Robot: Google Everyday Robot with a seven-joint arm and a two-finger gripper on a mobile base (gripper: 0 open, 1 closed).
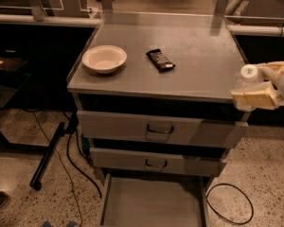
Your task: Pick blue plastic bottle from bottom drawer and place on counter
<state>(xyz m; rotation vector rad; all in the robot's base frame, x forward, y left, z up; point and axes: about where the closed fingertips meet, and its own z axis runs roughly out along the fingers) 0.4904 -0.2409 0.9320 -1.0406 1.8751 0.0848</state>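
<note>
The grey metal cabinet [85,109] fills the middle of the view, standing on a speckled floor [33,202]. Its flat top, the bench [194,46], has slim raised rims along the sides.

Below it, 2 taller drawers, the upper drawer [113,126] and the middle drawer [118,160], are each pulled out slightly and carry a dark loop handle. The bottom drawer [151,205] is drawn out furthest, a shallow plain tray with low side walls.

The gripper [256,85] comes in from the right edge at the height of the bench, by its front right corner. Its pale fingers [253,100] are narrow and clasp the blue plastic bottle [245,81] between them. The bottle is upright, with its white cap [249,72] facing up, and overlaps that corner of the bench. Its base does not touch the surface.

A white bowl [104,59] sits on the left of the bench. Near it to the right, but apart from it, lies a dark packet [160,60]. A black cable [229,207] loops on the floor to the right of the bottom drawer.
</note>
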